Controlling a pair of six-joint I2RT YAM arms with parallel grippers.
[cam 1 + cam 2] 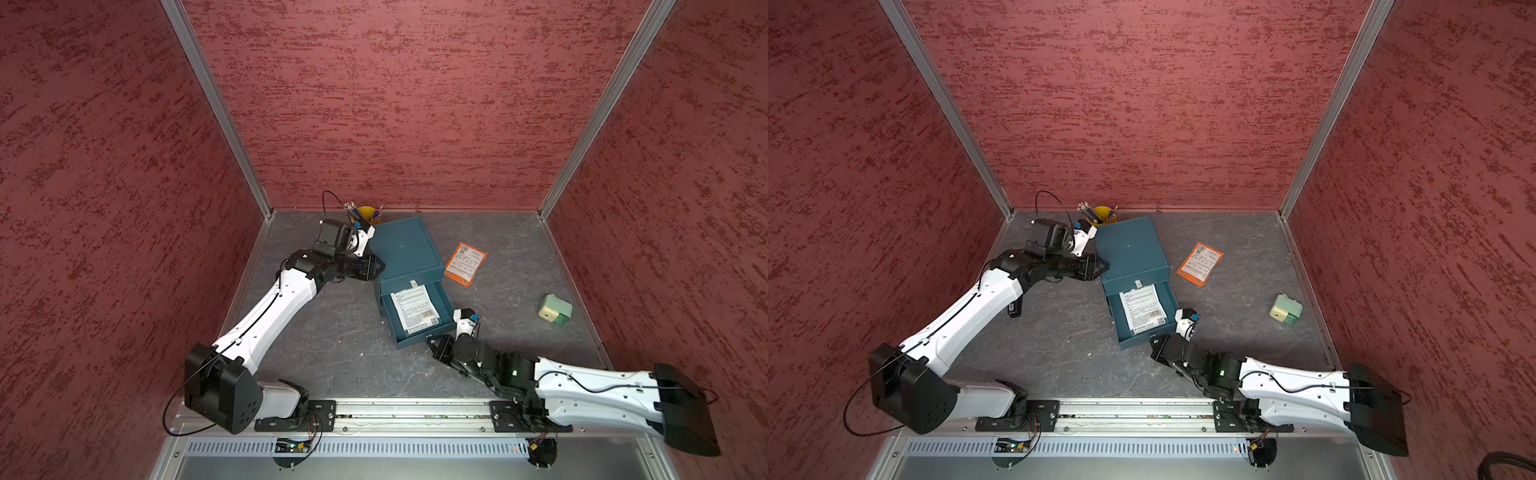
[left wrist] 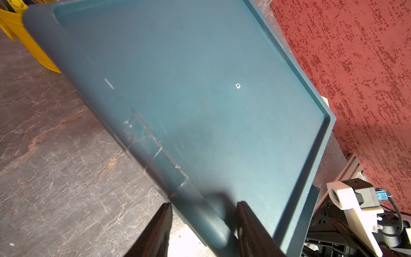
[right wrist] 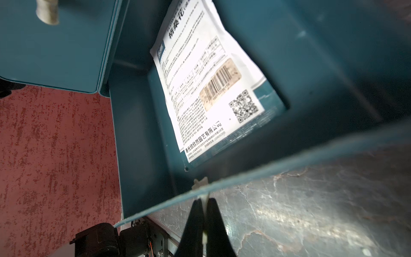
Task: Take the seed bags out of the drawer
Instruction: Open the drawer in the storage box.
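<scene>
Your left gripper (image 1: 379, 266) is part open over the left rim of the cabinet (image 1: 405, 249), a finger on either side of it, near the back edge of the table (image 1: 332, 340) beside the pencil cup (image 1: 368, 214). The drawer (image 1: 447, 304) stands open toward the front edge with the white bag (image 1: 415, 309) flat inside, and your right gripper (image 3: 204, 204) is pinched tight on the small white tab (image 3: 200, 183) at the drawer's front wall. Right of the cabinet and apart from it, the orange bag (image 1: 465, 264) lies flat on the table, and the green block (image 1: 555, 309) sits near the right edge.
</scene>
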